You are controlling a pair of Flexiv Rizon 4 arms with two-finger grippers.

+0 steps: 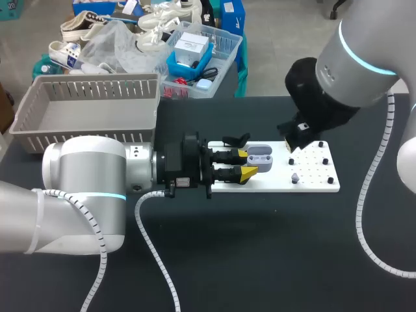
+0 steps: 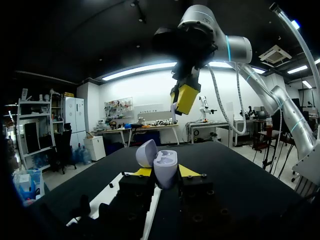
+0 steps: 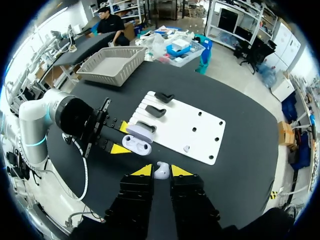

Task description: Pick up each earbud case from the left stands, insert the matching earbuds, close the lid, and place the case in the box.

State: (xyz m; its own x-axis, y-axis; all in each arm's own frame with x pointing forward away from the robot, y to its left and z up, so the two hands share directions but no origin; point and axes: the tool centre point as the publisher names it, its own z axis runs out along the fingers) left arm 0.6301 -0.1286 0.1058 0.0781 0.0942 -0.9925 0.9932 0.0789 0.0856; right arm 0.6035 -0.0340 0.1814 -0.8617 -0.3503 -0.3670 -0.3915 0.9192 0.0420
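An open lavender-grey earbud case (image 1: 259, 155) sits between the yellow tips of my left gripper (image 1: 247, 163), which is shut on it just above the white stand board (image 1: 312, 185). In the left wrist view the case (image 2: 165, 169) shows its empty wells, with the lid (image 2: 145, 152) tipped back. My right gripper (image 3: 161, 171) is shut on a small white earbud (image 3: 160, 171) and hangs above and beyond the case (image 3: 138, 145). A second earbud (image 3: 186, 148) lies on the board. From the left wrist, the right gripper (image 2: 181, 100) is seen overhead.
A grey slatted basket (image 1: 84, 110) stands at the back left of the table. Black stands (image 3: 155, 111) line the board's left end, and small pegs (image 1: 331, 180) dot its right end. A clear bin of parts (image 1: 224, 49) lies behind the table.
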